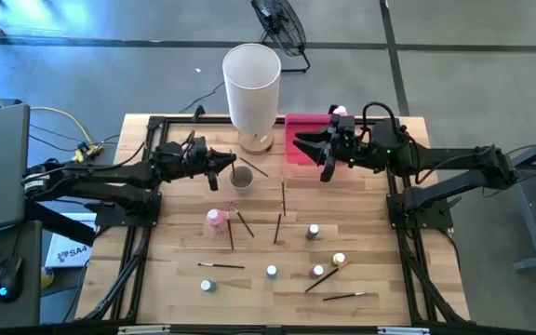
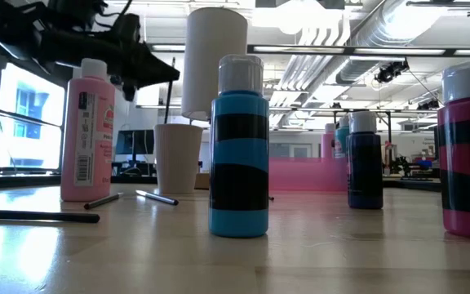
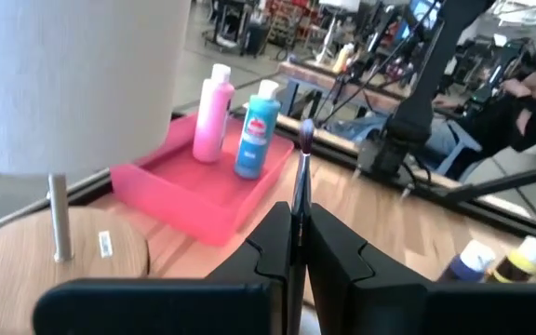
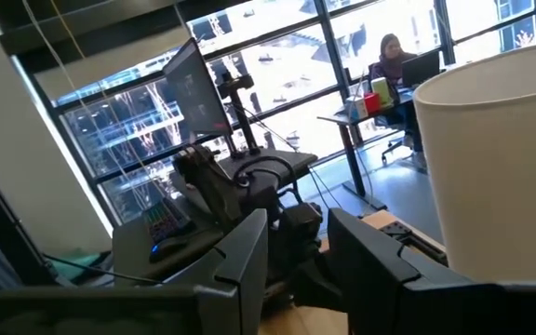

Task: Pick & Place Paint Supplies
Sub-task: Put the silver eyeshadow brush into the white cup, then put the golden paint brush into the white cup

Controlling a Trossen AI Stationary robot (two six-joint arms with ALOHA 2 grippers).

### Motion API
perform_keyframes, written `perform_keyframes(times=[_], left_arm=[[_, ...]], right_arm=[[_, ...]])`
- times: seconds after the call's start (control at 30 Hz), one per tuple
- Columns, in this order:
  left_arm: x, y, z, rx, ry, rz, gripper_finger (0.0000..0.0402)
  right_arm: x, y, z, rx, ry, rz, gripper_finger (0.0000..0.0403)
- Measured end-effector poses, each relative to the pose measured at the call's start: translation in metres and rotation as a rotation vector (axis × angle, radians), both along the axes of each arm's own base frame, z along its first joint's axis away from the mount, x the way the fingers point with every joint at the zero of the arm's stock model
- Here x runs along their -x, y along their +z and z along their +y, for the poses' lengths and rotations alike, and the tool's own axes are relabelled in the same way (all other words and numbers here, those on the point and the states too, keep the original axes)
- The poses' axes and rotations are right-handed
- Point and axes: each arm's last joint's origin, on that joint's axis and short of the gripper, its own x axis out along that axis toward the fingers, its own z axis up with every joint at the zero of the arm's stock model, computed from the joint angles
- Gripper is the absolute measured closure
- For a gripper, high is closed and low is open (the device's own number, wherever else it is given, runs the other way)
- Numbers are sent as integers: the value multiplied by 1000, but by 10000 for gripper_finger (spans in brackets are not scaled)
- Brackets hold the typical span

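DONE: pink bottle (image 3: pixel 210 113) and teal bottle (image 3: pixel 258 130) in pink tray (image 1: pixel 301 138), far edge | NOW: left gripper (image 3: pixel 294 244) clamps paintbrush (image 3: pixel 300 177) over cup (image 1: pixel 241 178); right gripper (image 4: pixel 298 253) parted — empty | LEFT: bottles, brushes on tabletop (image 1: pixel 175 279)

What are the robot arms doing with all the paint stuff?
The left end effector is shut on a paintbrush, holding it above the small cup. The right end effector hangs empty over the pink tray. More brushes and little bottles lie scattered on the table.
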Motion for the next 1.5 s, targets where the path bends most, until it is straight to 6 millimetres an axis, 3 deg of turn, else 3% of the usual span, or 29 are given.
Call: perform_keyframes(times=[0.53, 1.03, 1.5], left_arm=[[-28, -33, 7, 20, -78, 66, 384], [-27, -37, 6, 31, -94, 111, 384], [-27, -39, 7, 46, -57, 131, 349]], right_arm=[[0, 1, 0, -22, 3, -12, 294], [0, 1, 0, -24, 7, -12, 294], [0, 1, 0, -24, 7, -12, 294]])
